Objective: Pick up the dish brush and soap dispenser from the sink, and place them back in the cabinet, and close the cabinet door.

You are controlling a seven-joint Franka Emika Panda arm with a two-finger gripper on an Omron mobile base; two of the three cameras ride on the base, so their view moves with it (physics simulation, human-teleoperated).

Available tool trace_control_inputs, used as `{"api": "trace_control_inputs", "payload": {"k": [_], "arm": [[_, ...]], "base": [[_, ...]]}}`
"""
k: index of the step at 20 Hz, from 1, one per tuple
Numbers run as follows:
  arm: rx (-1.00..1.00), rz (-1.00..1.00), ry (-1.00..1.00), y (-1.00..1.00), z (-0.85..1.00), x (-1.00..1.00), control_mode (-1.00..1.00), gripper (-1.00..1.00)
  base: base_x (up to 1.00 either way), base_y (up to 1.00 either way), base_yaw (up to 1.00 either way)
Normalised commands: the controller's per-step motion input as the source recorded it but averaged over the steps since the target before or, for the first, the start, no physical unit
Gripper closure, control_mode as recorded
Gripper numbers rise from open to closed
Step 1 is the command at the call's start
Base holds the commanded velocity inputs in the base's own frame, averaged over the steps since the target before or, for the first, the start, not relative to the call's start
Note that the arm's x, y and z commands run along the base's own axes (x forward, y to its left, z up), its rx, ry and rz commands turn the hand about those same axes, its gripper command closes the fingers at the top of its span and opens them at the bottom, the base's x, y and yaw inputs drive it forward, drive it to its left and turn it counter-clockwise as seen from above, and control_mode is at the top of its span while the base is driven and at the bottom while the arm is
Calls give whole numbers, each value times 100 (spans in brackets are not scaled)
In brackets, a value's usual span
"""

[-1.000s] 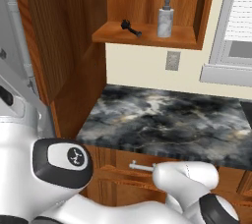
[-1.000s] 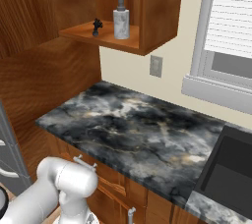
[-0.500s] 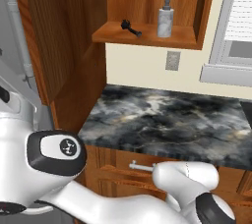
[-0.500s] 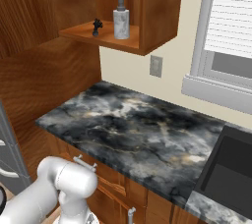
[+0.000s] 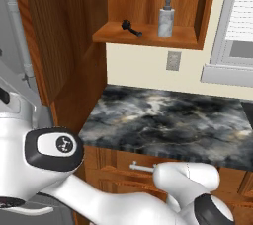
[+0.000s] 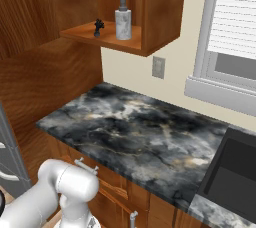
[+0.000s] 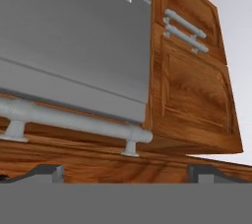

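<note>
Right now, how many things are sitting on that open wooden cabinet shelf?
2: a white soap bottle with a grey pump standing toward the right, and a small dark dish brush lying to its left. More may be hidden higher up.

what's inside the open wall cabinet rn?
On the cabinet shelf: the soap dispenser upright, the dish brush lying beside it, apart. The space above is cut off by the frame.

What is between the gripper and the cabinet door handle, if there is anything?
Nothing visible stands in the way. In the hand view the open gripper faces the cabinet door from close by, and its grey bar handle runs across just beyond the fingertips, with only open space between.
</note>
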Motion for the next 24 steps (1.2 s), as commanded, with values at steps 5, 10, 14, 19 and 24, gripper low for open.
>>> {"api": "trace_control_inputs", "payload": {"k": [5,10,14,19,24], "arm": [[0,0,-1,14,-8,21,-100,-100],[0,0,0,7,-5,22,-100,-100],[0,0,-2,0,-19,13,-100,-100],[2,0,-5,0,-12,4,-100,-100],[4,0,-11,0,-10,0,-100,-100]], "base": [[0,0,0],[0,0,0],[0,0,0],[0,0,0],[0,0,0]]}}
